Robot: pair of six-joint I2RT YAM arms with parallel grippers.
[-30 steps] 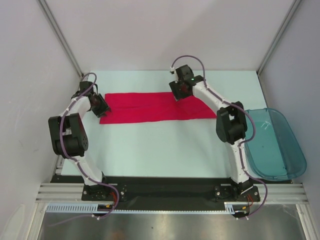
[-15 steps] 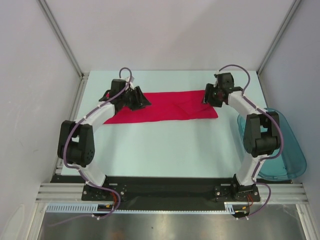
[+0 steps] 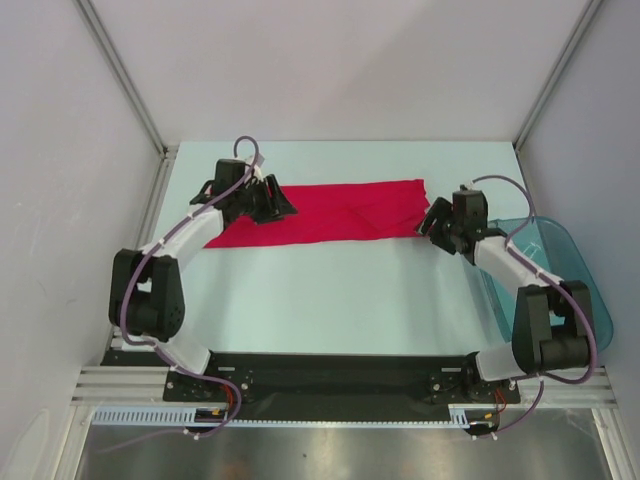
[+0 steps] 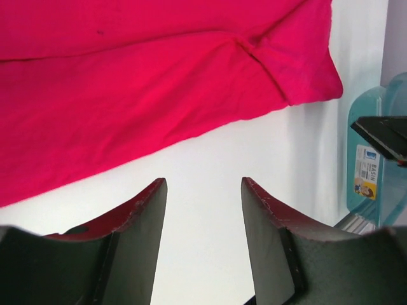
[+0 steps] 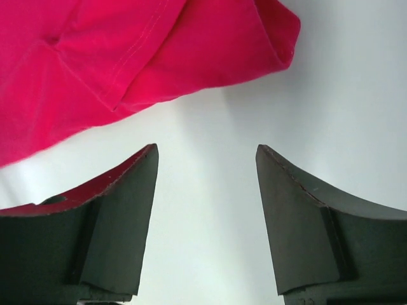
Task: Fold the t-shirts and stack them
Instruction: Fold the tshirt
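A red t-shirt (image 3: 330, 211) lies folded into a long flat band across the far part of the table. It fills the top of the left wrist view (image 4: 146, 82) and the top left of the right wrist view (image 5: 121, 57). My left gripper (image 3: 281, 203) is open and empty over the shirt's left part; its fingers (image 4: 140, 229) frame bare table. My right gripper (image 3: 432, 219) is open and empty just off the shirt's right end, with bare table between its fingers (image 5: 127, 210).
A translucent teal bin (image 3: 560, 290) stands at the table's right edge, under the right arm; its rim shows in the left wrist view (image 4: 375, 159). Grey walls close the cell at the back and sides.
My right gripper has come off the shirt and moved right and nearer, past its right end. My left gripper moved from the shirt's left end onto its left part and has barely shifted since.
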